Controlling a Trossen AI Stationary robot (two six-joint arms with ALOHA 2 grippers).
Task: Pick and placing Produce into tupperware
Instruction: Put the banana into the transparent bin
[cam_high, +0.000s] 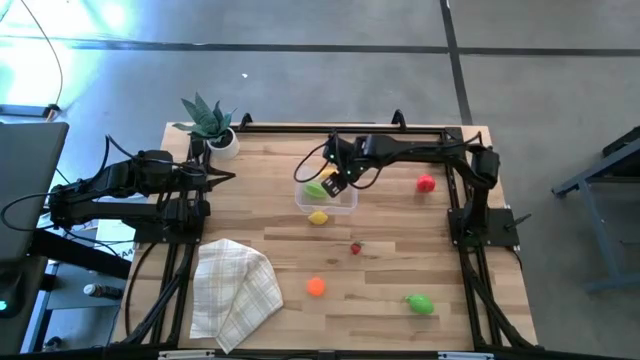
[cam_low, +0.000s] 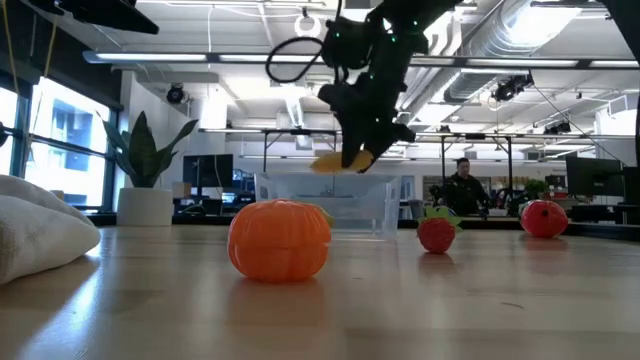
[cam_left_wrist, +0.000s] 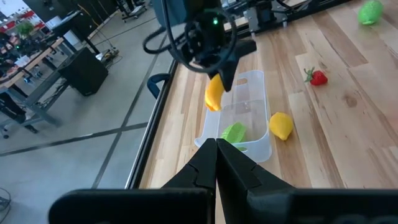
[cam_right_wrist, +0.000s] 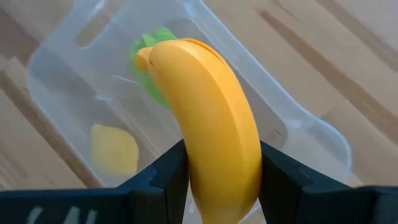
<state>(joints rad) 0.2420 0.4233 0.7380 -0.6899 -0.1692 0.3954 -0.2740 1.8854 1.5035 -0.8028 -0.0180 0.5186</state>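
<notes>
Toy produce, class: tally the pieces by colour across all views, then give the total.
Yellow: 2 (banana, lemon)
Green: 2 (green piece inside the tupperware, loose green piece)
Red: 2 (strawberry, round red piece)
Orange: 1 (orange piece)
Total: 7

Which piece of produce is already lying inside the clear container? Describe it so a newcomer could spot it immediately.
Start at the clear tupperware near the middle of the wooden table, under the right gripper holding a banana. Inside lies a single green piece. Its yellow neighbours differ: the banana hangs above, and the lemon sits outside against the wall.
</notes>
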